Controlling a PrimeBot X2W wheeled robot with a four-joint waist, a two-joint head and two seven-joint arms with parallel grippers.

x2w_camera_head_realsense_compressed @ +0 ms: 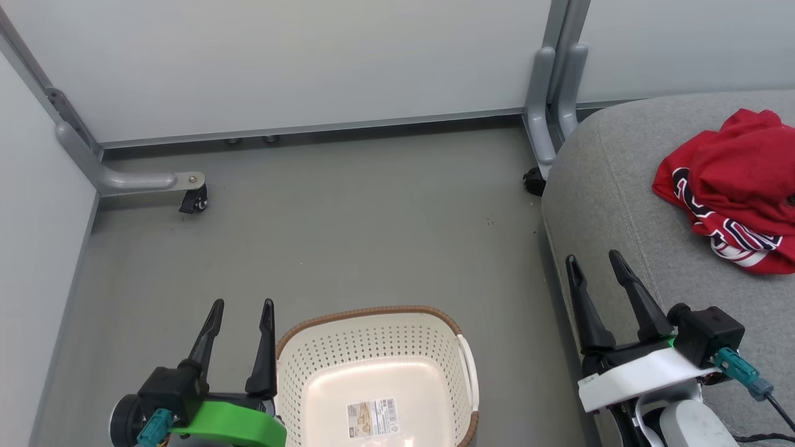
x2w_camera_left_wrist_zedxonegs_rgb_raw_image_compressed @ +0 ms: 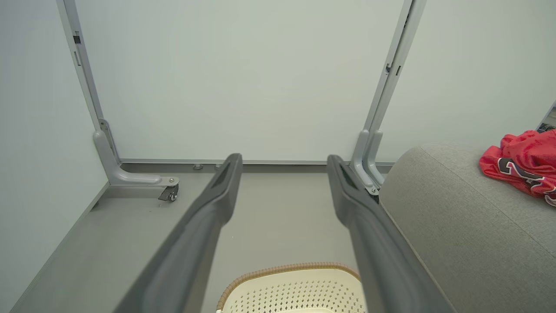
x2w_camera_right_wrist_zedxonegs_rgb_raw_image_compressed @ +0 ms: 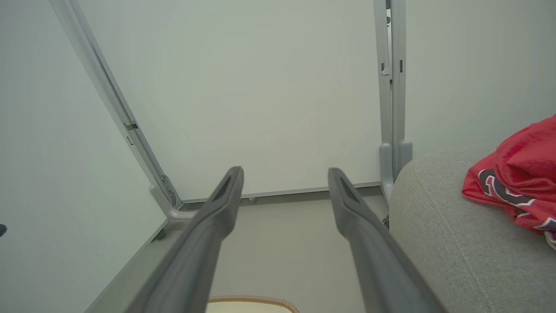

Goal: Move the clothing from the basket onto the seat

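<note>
Head view: left gripper [x2w_camera_head_realsense_compressed: 243, 304] and right gripper [x2w_camera_head_realsense_compressed: 592, 256] both stand spread and unloaded; we see the basket [x2w_camera_head_realsense_compressed: 372, 308] on the floor [x2w_camera_head_realsense_compressed: 348, 223] with a paper label [x2w_camera_head_realsense_compressed: 372, 417] and no garment, and the red clothing [x2w_camera_head_realsense_compressed: 736, 186] heaped on the grey seat [x2w_camera_head_realsense_compressed: 621, 205]. Left wrist view: the clothing [x2w_camera_left_wrist_zedxonegs_rgb_raw_image_compressed: 521, 163] lies on the seat [x2w_camera_left_wrist_zedxonegs_rgb_raw_image_compressed: 456, 226], well apart from the parted fingers. Right wrist view: the clothing [x2w_camera_right_wrist_zedxonegs_rgb_raw_image_compressed: 517, 174] sits at the right edge; we judge it light, limp, quick to drape, best pinched at a raised top fold.

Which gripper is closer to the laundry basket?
The left gripper, on the green mount, sits beside the laundry basket; the right gripper, on the white mount, is at the seat edge.
</note>
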